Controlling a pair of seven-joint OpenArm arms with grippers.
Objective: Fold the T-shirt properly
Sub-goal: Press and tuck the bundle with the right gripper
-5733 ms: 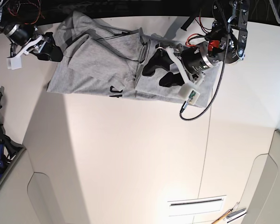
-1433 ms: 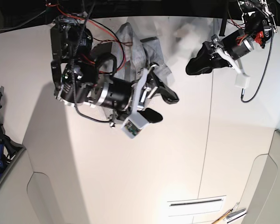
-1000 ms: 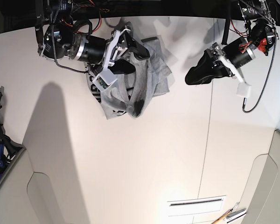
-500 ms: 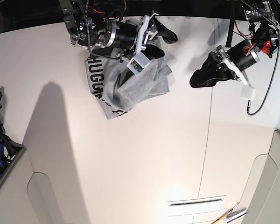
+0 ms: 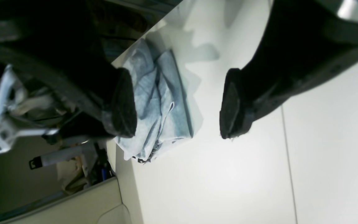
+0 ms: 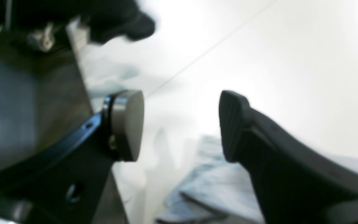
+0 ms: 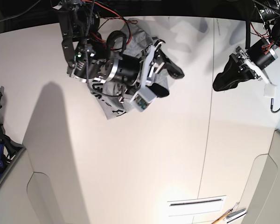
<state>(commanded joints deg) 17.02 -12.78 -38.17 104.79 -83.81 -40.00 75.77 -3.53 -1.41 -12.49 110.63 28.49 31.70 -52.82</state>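
White table (image 7: pixel 144 158), bunched T-shirt (image 7: pixel 113 106), lettering unreadable

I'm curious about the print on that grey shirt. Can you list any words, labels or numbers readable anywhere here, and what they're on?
T-shirt: black block lettering along its lower edge, mostly hidden by the right gripper and its arm; no whole word readable.
Left wrist view: dark marks at the shirt's edge, too small to read.
Nothing else carries legible text.

Black block lettering runs along the lower left edge of the crumpled grey T-shirt (image 7: pixel 113 108) on the white counter (image 7: pixel 144 158) (mostly hidden by the arm above it); no whole word can be read.
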